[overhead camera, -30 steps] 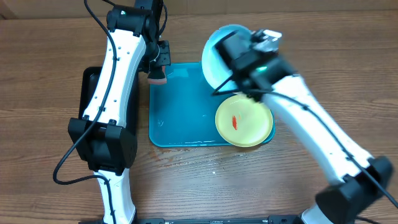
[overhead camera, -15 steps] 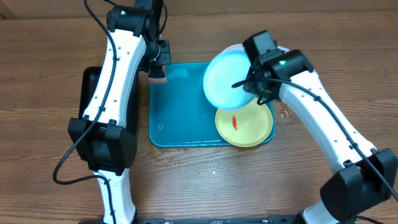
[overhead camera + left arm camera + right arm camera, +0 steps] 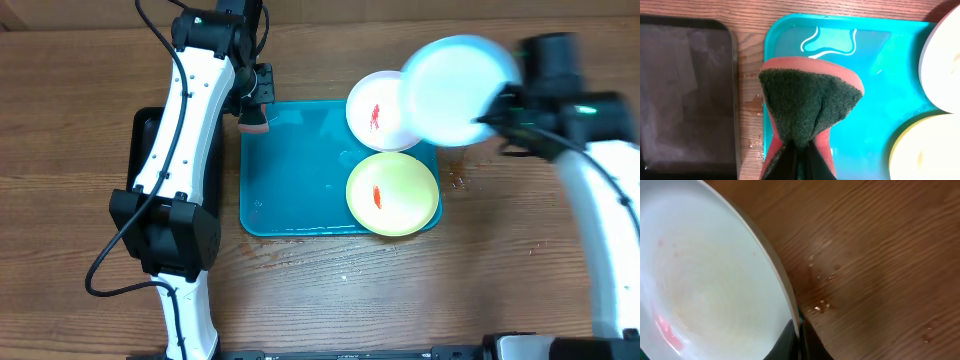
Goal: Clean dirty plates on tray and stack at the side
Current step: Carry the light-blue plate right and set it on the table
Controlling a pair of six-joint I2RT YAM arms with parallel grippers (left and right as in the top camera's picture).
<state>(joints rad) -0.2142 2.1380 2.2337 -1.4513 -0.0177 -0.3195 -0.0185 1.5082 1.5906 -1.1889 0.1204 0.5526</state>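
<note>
**Where are the plates?**
The light-blue round plastic plate is held up off the table at the far right, blurred in the overhead view. Most of it is past the far right corner of the turquoise rectangular plastic tray. It covers the right edge of the white round plastic plate, which lies in the tray's far right part with a red smear. The yellow-green round plastic plate, also red-smeared, lies in the near right corner, just beside the white one.

**What holds the blue plate?**
The right gripper is clamped on its rim. The wrist view shows a pale centre with a faint pink smear.

**And the other arm?**
The left gripper is closed on a red sponge with a dark green scouring face, hanging over the tray's far left corner.

**Anything else?**
A black rectangular tray lies left of the turquoise one. Water droplets dot the brown wooden table.
</note>
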